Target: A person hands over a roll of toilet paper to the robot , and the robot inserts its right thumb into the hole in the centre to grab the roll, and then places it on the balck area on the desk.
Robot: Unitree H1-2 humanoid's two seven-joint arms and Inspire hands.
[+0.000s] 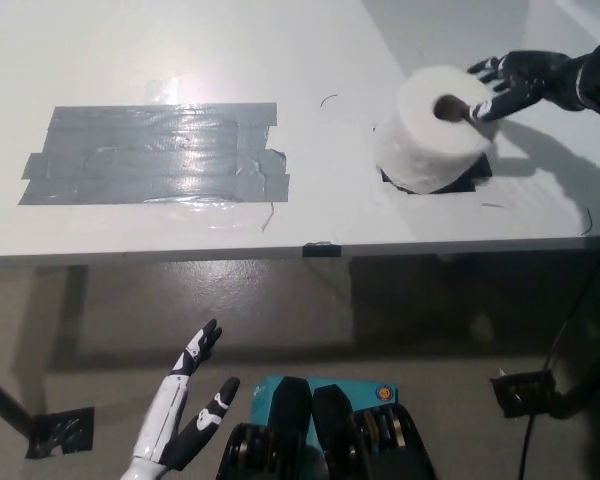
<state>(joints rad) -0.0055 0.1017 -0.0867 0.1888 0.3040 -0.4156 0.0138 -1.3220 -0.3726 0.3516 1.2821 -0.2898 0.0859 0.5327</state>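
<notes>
The white toilet paper roll (425, 145) rests on the desk on the black area (477, 174), which it mostly covers. The roll stands nearly on end, its centre hole (447, 105) facing up and to the right. My black right hand (510, 82) is at the roll's upper right edge with its fingers spread apart, off the roll's side. Its thumb still reaches to the hole. My white left hand (185, 410) hangs open at the lower left, below the desk's front edge.
A large patch of grey tape (155, 150) lies on the white desk (310, 60) at the left. The desk's front edge (180, 256) runs across the middle, with floor below. A black cable (565, 340) and a small black box (525, 392) are at the lower right.
</notes>
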